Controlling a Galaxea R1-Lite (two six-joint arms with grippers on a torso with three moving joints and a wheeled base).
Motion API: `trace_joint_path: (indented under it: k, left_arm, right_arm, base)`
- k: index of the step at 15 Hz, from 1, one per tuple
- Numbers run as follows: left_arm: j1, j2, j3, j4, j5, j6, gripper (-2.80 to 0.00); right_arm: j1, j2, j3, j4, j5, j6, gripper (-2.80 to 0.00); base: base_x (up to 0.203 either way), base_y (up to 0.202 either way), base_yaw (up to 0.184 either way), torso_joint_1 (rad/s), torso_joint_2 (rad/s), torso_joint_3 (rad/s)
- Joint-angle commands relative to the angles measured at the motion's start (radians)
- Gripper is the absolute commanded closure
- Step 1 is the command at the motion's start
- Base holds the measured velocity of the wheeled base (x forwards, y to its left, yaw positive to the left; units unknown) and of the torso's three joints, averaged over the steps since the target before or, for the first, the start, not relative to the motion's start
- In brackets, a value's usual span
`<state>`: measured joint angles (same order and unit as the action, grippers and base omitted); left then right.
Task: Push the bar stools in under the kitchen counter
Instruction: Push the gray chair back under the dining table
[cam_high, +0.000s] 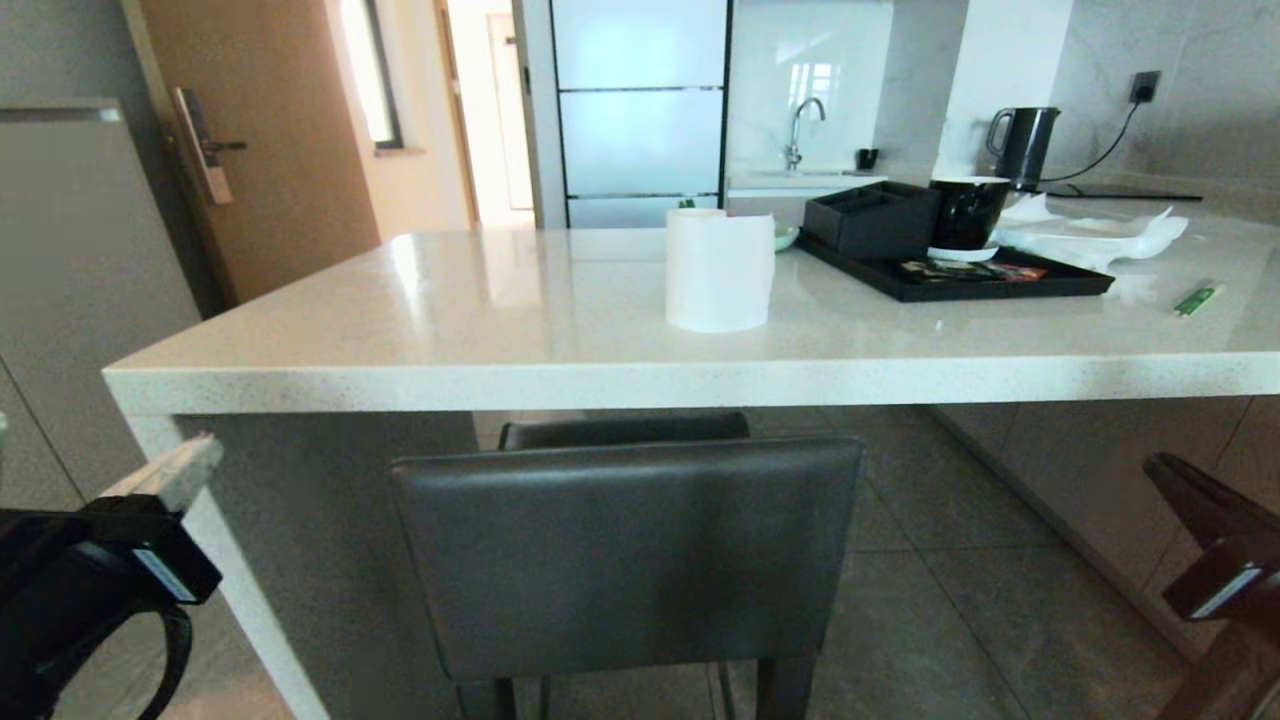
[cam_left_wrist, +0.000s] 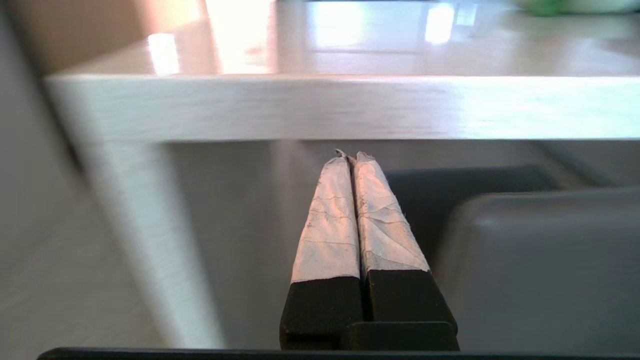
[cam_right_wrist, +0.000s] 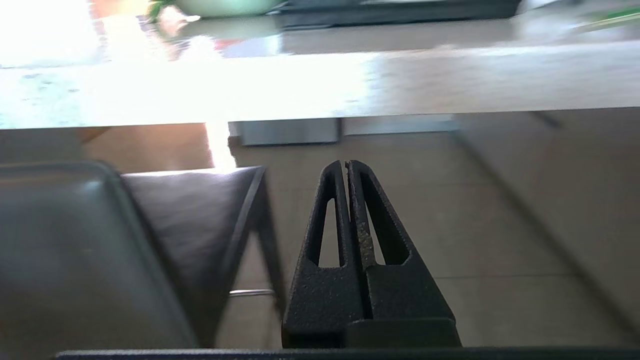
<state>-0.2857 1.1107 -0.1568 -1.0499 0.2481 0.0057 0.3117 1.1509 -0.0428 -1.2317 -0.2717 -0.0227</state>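
Near stool (cam_high: 628, 555) stood square before the table (cam_high: 560, 385), its grey backrest just below the thick white edge and near of it; the seat seemed partly tucked under, though how far could not be told. A second stool's backrest (cam_high: 625, 430) showed right behind it, farther under the table. Left pincer (cam_high: 165, 470) hung at the near left, clenched on nothing, taped fingers (cam_left_wrist: 330, 220) pressed together and level with the backrest, beside its left edge. Right pincer (cam_right_wrist: 348, 167) sat off the backrest's right side, also clenched and empty, apart from the leather. Risks, as judged: with a pincer at each flank and neither on the backrest, a push begun from one side only would likely slew the tall stool and jam a leg against the white end panel (cam_high: 300, 560) on the left. A push set high on the backrest could tip the stool toward the table instead of sliding it. The near stool might also butt the far one and shove it askew. The paper roll (cam_high: 718, 268) on the table stood close to the near edge; the black tray lay farther back, so a knock there looked unlikely.
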Motion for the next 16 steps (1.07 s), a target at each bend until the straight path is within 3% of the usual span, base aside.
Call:
trace_joint_path:
  k: [1, 4, 8, 14, 16]
  left_arm:
    - [0.043, -0.125, -0.014, 0.04, 0.012, 0.002, 0.0]
    - [0.106, -0.219, -0.023, 0.072, 0.006, 0.055, 0.0]
    - [0.152, -0.4, -0.075, 0.296, 0.001, 0.095, 0.0]
    - [0.204, -0.691, -0.199, 0.673, -0.01, 0.116, 0.0]
    - [0.209, -0.788, -0.206, 0.811, -0.013, 0.124, 0.0]
  right_arm:
    - [-0.025, -0.134, 0.002, 0.04, -0.001, -0.005, 0.0]
    - [-0.068, -0.322, -0.029, 0.234, 0.0, -0.017, 0.0]
    - [-0.155, -0.557, -0.111, 0.57, 0.009, -0.021, 0.0]
    - [-0.18, -0.866, -0.339, 1.113, 0.075, -0.024, 0.0]
    - [-0.184, -0.873, -0.381, 1.131, 0.05, -0.035, 0.0]
  base:
    - [0.0, 0.0, 0.0, 0.0, 0.0, 0.0]
    - [0.0, 0.0, 0.0, 0.0, 0.0, 0.0]
    - [0.0, 0.0, 0.0, 0.0, 0.0, 0.0]
    - [0.0, 0.0, 0.0, 0.0, 0.0, 0.0]
    - [0.0, 0.0, 0.0, 0.0, 0.0, 0.0]
